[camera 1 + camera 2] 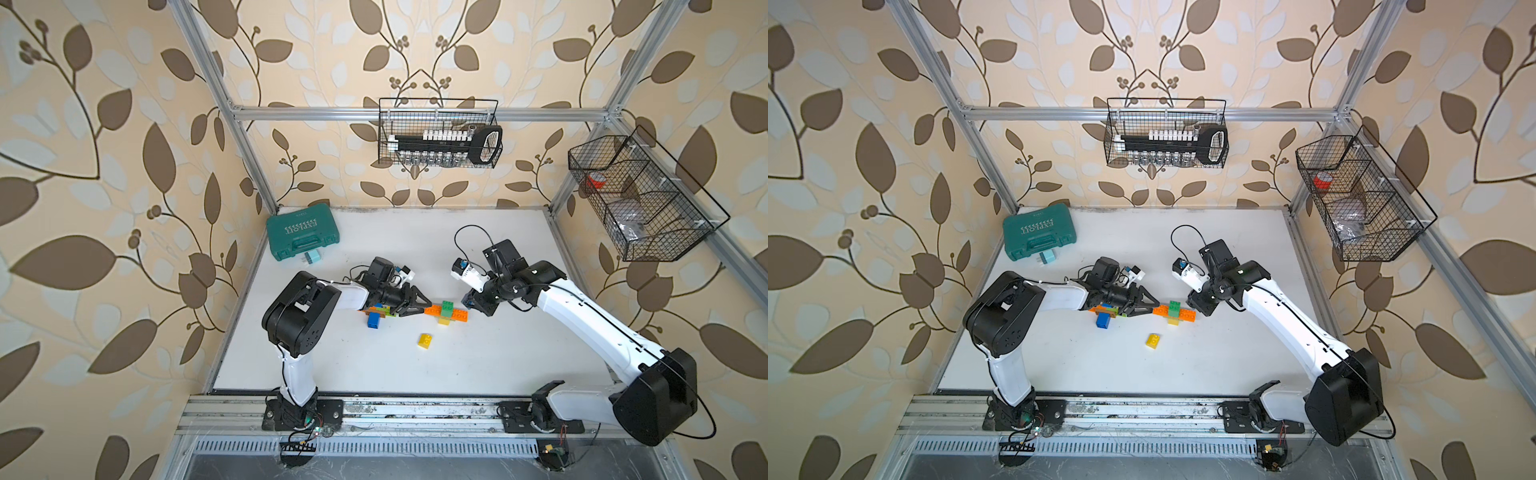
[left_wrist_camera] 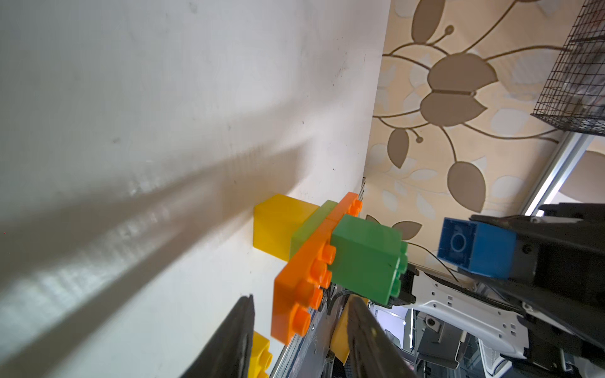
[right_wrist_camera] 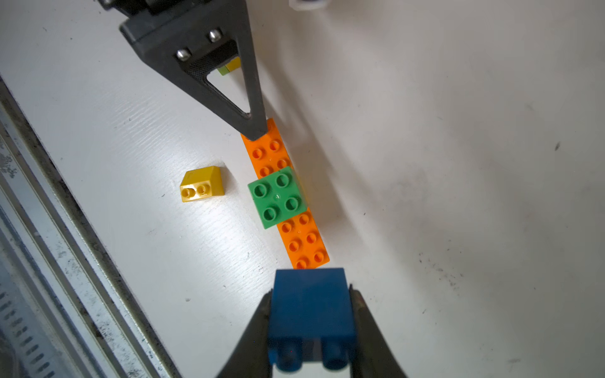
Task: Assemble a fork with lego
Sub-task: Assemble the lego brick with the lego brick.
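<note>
My right pincer [image 3: 311,291] is squeezed tight on a blue brick [image 3: 311,307]. The brick's bumps point back toward my wrist. It hangs just past the right end of the long orange brick [image 3: 302,242]. I cannot tell if the two touch.

My left pincer [image 2: 301,299] is partly open. It has one finger on each side of the orange brick's left end, and a little gap shows on both sides.

The orange brick lies in the middle of the white table [image 1: 498,365]. A green brick [image 3: 277,196] sits on top of it. A yellow brick [image 2: 278,225] sticks out from under it on the near side. A small sloped yellow brick [image 3: 203,185] lies alone, nearer still. More bricks [image 1: 374,318], blue, orange and green, lie under my left arm. The teal case [image 1: 301,237] sits far left.
</note>
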`<act>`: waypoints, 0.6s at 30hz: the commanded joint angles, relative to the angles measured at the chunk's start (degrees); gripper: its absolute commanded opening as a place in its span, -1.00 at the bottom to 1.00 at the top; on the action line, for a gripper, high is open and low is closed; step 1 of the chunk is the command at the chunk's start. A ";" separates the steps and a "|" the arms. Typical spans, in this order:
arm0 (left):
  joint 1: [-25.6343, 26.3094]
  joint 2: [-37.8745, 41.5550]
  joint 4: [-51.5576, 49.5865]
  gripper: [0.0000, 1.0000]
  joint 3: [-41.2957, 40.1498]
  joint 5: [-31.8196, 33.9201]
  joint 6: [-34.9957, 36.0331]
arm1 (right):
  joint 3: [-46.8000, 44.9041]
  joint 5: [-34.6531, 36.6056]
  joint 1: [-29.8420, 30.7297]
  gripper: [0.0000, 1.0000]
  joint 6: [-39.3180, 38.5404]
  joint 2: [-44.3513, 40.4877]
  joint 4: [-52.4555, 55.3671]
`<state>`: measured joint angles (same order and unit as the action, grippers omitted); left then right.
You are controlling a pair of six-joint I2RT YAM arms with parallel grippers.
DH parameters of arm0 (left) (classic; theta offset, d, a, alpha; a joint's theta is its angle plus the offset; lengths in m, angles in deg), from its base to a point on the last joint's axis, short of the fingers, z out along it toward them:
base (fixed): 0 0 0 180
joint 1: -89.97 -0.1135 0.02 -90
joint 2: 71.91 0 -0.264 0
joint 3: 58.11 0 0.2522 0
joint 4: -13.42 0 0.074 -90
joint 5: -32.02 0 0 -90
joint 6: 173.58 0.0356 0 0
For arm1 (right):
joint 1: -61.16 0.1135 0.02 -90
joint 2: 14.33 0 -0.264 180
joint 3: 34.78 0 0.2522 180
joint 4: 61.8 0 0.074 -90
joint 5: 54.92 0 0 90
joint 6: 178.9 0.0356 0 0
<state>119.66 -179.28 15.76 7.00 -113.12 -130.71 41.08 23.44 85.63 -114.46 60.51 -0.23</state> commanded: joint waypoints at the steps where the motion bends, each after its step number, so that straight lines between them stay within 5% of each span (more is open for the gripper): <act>1: 1.25 -0.89 4.50 -0.03 1.56 -1.55 -1.47 | -1.54 -3.38 -0.36 -1.00 -8.04 -0.47 -2.02; 18: 3.01 -5.42 11.41 -0.13 2.45 -3.29 -6.22 | -0.52 -4.56 -1.15 -1.00 -12.97 6.95 0.79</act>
<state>122.29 -184.06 24.88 7.81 -114.78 -136.66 40.25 20.75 85.02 -126.35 66.48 0.10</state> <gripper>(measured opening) 0.446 0.310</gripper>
